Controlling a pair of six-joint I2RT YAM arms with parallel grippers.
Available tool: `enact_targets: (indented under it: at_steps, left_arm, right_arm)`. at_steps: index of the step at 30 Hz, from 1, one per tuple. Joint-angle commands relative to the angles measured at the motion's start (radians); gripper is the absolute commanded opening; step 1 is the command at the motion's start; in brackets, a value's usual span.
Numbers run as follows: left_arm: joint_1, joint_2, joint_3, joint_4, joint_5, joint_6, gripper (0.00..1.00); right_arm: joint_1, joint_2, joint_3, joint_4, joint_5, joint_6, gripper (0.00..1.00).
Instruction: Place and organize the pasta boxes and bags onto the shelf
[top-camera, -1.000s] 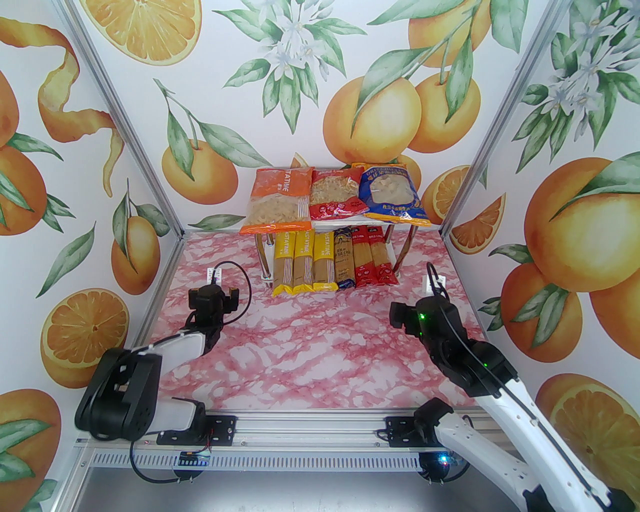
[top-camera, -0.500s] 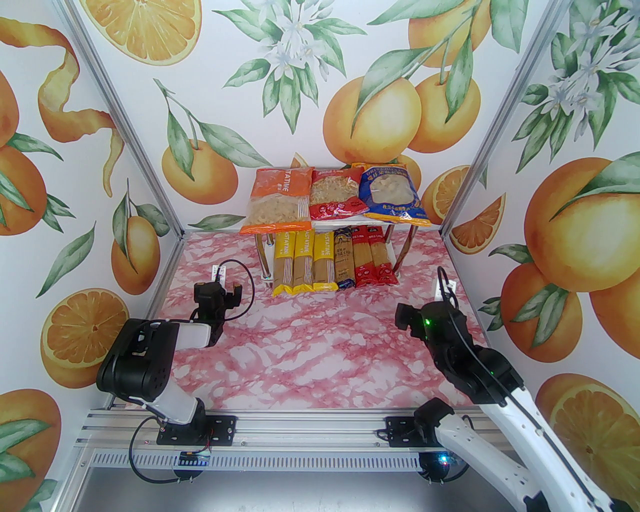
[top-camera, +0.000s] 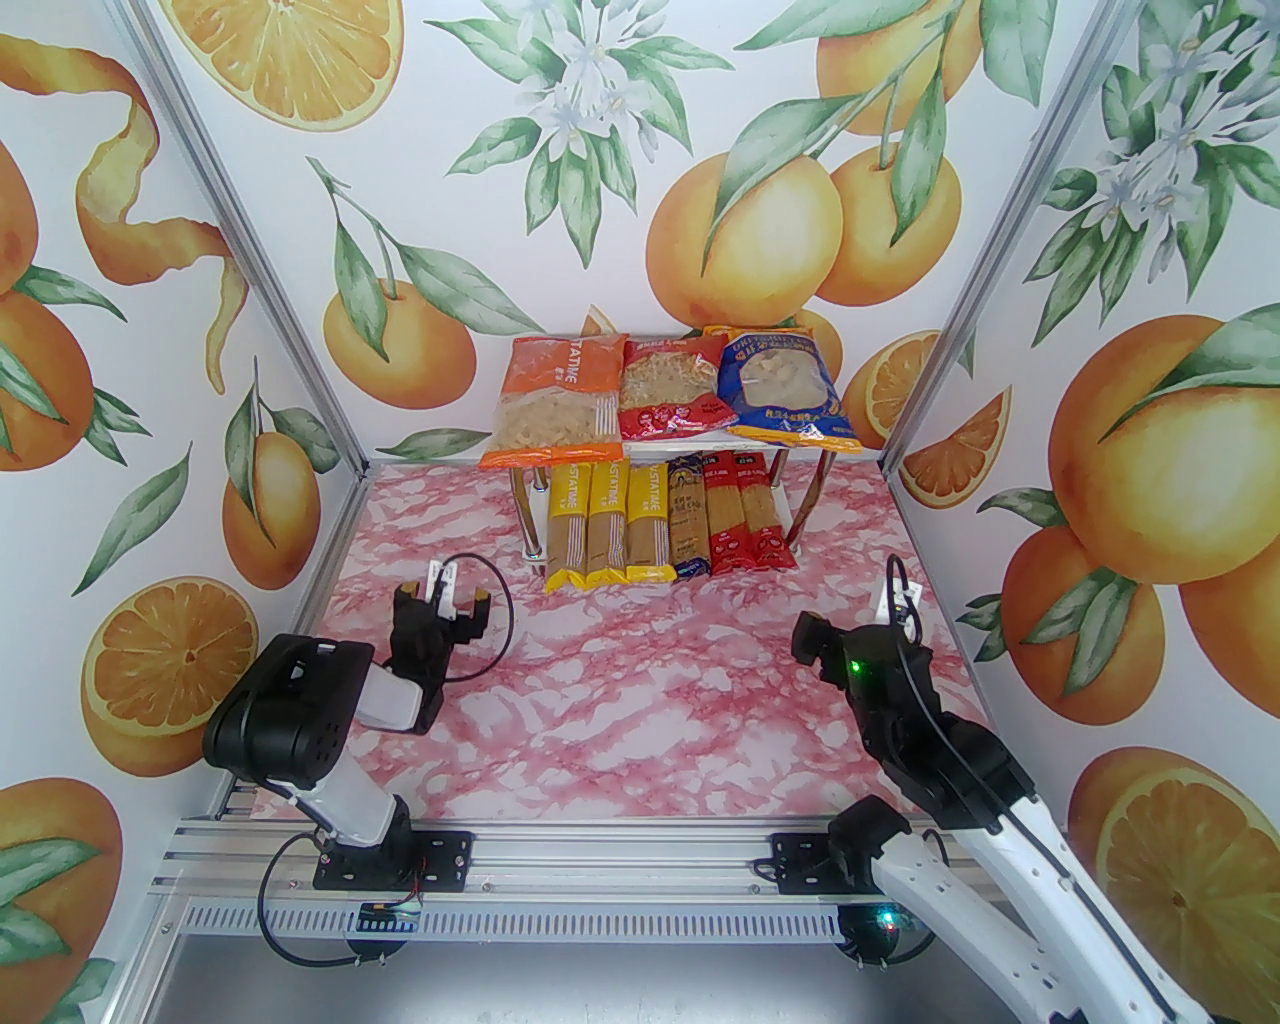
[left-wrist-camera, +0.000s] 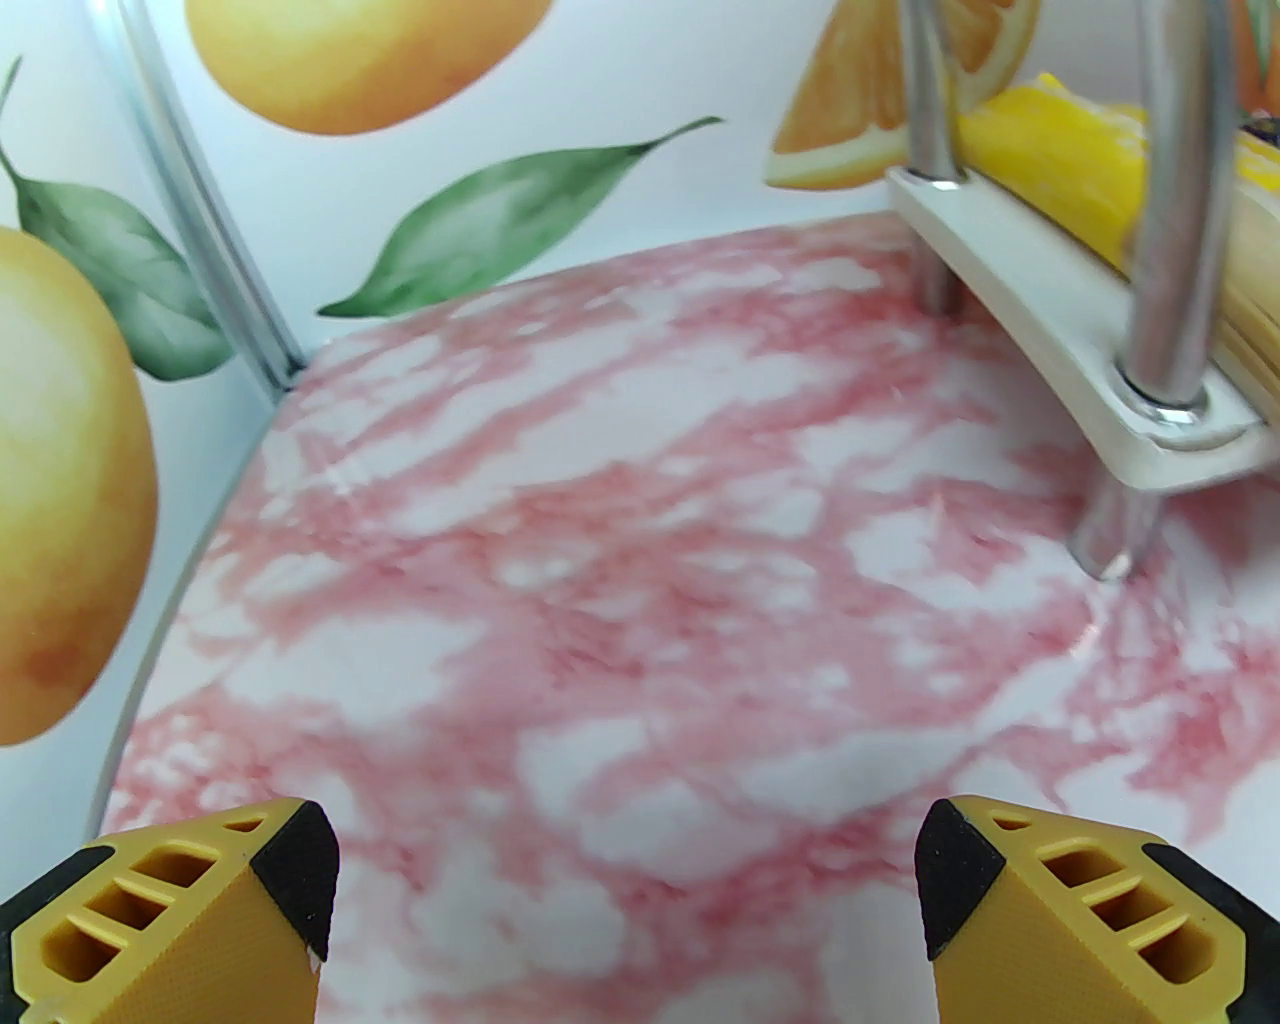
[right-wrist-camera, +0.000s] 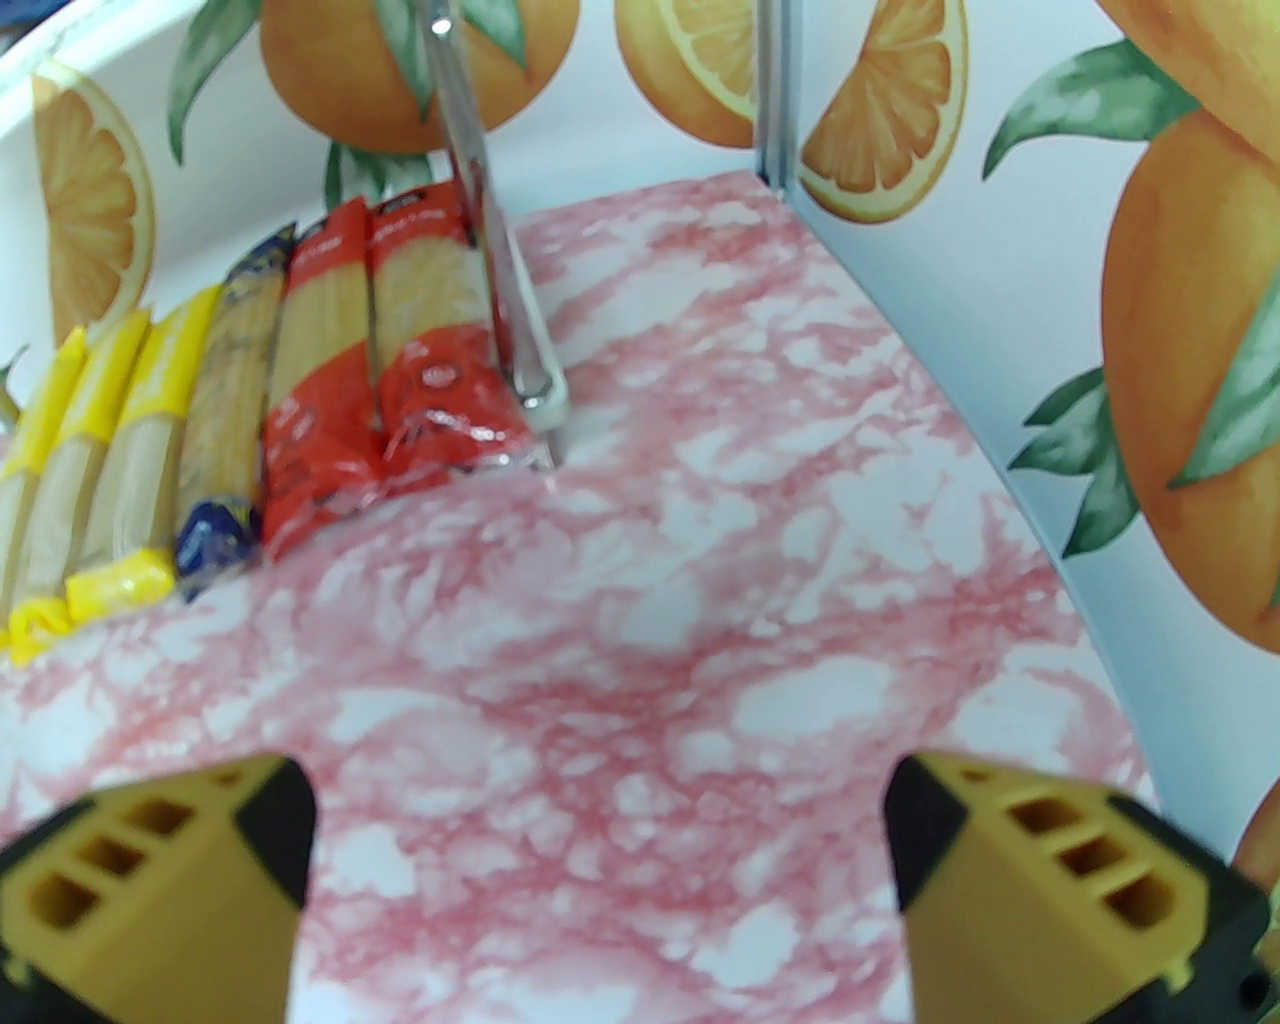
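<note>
top external view: three wide bags (top-camera: 665, 395) are lined on top of the shelf (top-camera: 524, 510), six spaghetti packs (top-camera: 660, 520) on its lower board; left gripper (left-wrist-camera: 625, 870) and right gripper (right-wrist-camera: 600, 850) are held spread, empty.

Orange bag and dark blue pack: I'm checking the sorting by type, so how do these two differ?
The orange bag is wide; the dark blue pack is long and narrow. The orange bag lies on the shelf's top tier, at its left end; the dark blue pack lies on the lower tier, between yellow packs and red packs. Both lie flat, lengthwise front to back.
</note>
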Motion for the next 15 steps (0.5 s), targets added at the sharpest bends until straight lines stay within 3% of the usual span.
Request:
enact_targets:
  at_steps: [1,8,15]
  left_arm:
    - [0.027,-0.021,0.078,-0.009,0.048,-0.005,1.0]
    - [0.024,-0.019,0.073,0.001,0.024,-0.01,1.0]
    - [0.024,-0.019,0.073,0.003,0.022,-0.01,1.0]
  right_arm:
    - [-0.008,0.0,-0.037,0.092,0.062,-0.026,1.0]
    - [-0.075,0.06,-0.139,0.292,0.146,-0.101,1.0]
    - [-0.28,0.16,-0.425,0.881,0.077,-0.215,1.0]
